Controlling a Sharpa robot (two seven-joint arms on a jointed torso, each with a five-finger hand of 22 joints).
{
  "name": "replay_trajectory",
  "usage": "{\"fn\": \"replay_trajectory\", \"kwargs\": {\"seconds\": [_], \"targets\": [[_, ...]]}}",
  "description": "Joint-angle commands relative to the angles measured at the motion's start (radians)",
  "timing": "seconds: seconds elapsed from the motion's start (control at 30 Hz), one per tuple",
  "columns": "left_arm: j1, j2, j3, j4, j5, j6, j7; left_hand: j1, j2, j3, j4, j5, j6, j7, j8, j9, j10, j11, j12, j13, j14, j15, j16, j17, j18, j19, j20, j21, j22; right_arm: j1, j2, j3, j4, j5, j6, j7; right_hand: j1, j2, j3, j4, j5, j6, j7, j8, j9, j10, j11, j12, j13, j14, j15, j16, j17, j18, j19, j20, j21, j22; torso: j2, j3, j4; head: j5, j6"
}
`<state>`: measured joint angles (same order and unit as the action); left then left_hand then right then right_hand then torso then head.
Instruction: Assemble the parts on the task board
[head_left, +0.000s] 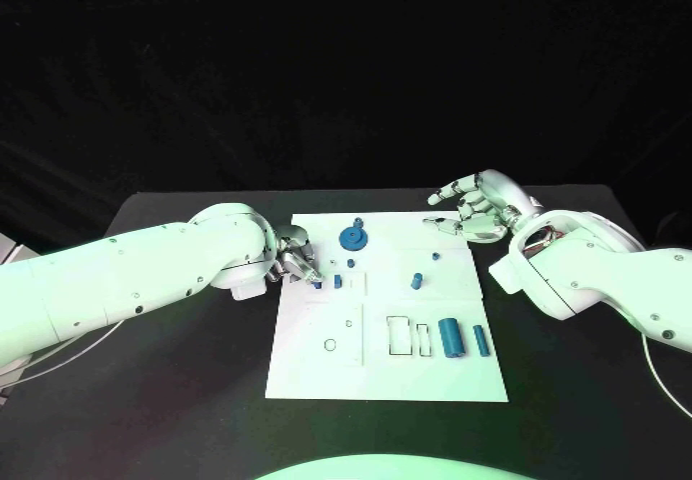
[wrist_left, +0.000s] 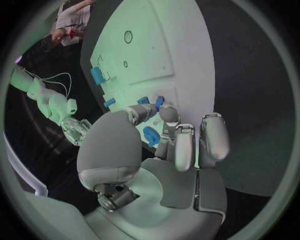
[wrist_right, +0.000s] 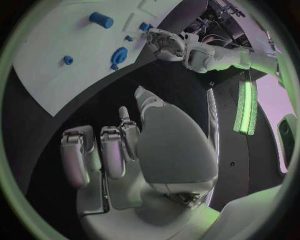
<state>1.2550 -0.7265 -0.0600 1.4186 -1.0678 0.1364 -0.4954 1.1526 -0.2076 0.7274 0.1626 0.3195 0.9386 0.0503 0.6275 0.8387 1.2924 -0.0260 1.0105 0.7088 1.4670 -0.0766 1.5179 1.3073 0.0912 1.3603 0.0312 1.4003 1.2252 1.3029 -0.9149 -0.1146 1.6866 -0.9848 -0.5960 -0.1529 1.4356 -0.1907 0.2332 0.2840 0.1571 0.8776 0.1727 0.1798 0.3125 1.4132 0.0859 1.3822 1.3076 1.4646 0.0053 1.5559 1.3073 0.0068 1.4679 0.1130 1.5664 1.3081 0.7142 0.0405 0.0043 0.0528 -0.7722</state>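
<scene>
Over task board (head_left: 378, 372), left hand holding a small blue piece, right hand empty

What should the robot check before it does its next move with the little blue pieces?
1. Left hand is at the task board's left edge, close to the small blue pieces: ok.
2. Left hand holds a piece: ok.
3. Right hand holds nothing, fingers apart: ok.
4. Right hand is off the board, over the black table at the far right corner: ok.
5. Blue gear sits on the board's far part, free of both hands: ok.
6. Two blue cylinders lie on the near part, untouched: ok.
</scene>
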Motion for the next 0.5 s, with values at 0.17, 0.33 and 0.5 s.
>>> {"fn": "replay_trajectory", "kwargs": {"seconds": [0.17,0.33,0.5], "targets": [[-0.009,0.006,-0.009,0.003,-0.004,0.058,-0.009,-0.002,0.01,0.159,-0.151,0.002,0.003,-0.003,-0.004,-0.001,0.003,-0.003,0.002,0.001,0.078,-0.006,0.006,0.165,-0.015,0.007,-0.001,0.003,0.001,-0.001,-0.001,0.0,0.002,-0.004,0.012,0.007,-0.007,0.004,-0.001,0.005,0.006,0.006,-0.002,-0.003,-0.001,-0.003,0.0,-0.003,0.104,0.096,0.006,-0.004,0.225,-0.007,0.103,0.003,0.004,0.263,-0.001,-0.0002,0.0017,-0.002,-0.003],[-0.009,0.006,-0.009,0.002,-0.003,0.06,-0.008,-0.009,0.006,0.158,-0.15,0.001,0.004,-0.003,-0.003,-0.001,0.007,-0.002,0.008,0.01,0.078,-0.006,0.006,0.166,-0.015,0.006,-0.001,0.003,0.0,-0.001,-0.001,0.0,0.002,-0.004,0.011,0.008,-0.008,0.004,0.0,0.004,0.007,0.006,-0.003,-0.003,-0.002,-0.003,0.0,-0.003,0.104,0.096,0.006,-0.004,0.226,-0.007,0.103,0.003,0.004,0.263,-0.001,-0.0005,0.002,-0.003,-0.003],[-0.009,0.005,-0.009,0.0,0.004,0.052,-0.008,-0.039,-0.004,0.137,-0.135,-0.006,0.008,-0.008,-0.001,-0.001,0.016,-0.005,0.011,0.015,0.077,-0.007,0.006,0.164,-0.015,0.006,-0.001,0.003,0.001,-0.001,-0.002,0.0,0.003,-0.004,0.01,0.008,-0.008,0.004,0.0,0.004,0.007,0.006,-0.003,-0.003,-0.002,-0.003,0.0,-0.003,0.104,0.096,0.006,-0.004,0.226,-0.007,0.103,0.003,0.004,0.263,-0.001,-0.0004,0.0016,-0.002,-0.004]]}}
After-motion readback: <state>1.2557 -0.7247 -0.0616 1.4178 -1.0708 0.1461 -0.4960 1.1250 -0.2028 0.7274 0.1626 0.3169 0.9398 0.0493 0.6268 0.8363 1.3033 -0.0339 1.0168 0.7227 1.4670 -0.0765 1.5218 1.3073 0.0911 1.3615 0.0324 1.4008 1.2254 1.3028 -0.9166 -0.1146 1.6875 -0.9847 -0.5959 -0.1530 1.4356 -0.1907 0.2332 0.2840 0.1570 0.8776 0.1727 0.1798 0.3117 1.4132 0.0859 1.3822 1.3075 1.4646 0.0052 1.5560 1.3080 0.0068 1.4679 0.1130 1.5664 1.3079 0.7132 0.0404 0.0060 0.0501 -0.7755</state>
